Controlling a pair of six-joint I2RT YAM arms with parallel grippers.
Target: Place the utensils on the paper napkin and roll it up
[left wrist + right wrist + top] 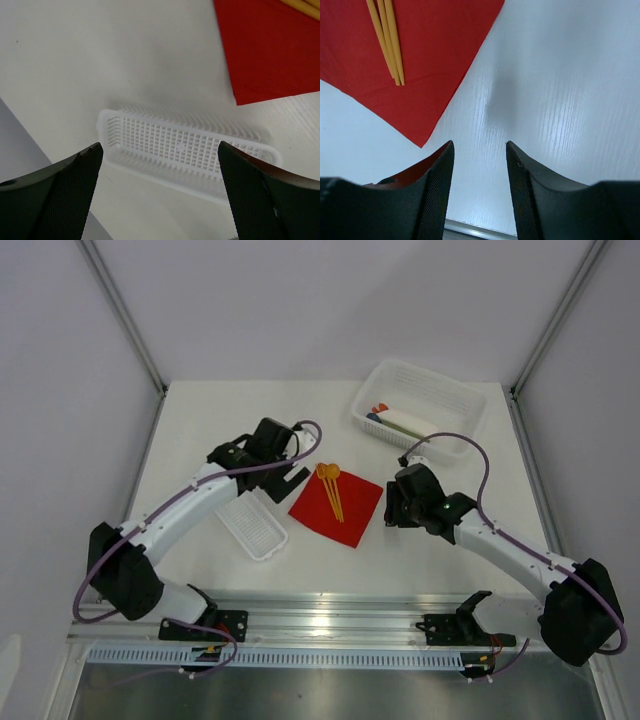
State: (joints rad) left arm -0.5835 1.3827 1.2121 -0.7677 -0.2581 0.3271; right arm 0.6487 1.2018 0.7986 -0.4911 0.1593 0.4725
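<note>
Rolling step | utensils lying bunched on paper napkin, heads at its 11 o'clock corner | my right claw hovering empty at 3 o'clock, fingers half apart | left claw gaping at 10 o'clock | I'm planning: pinching corner low, folding over handles snugly.

From the paper napkin, we find open table at 6 and 12 o'clock. The white tray lies near at 9, the left gripper crowds 10, the right gripper stands just beside at 3, and the mesh basket sits well apart at 1.
</note>
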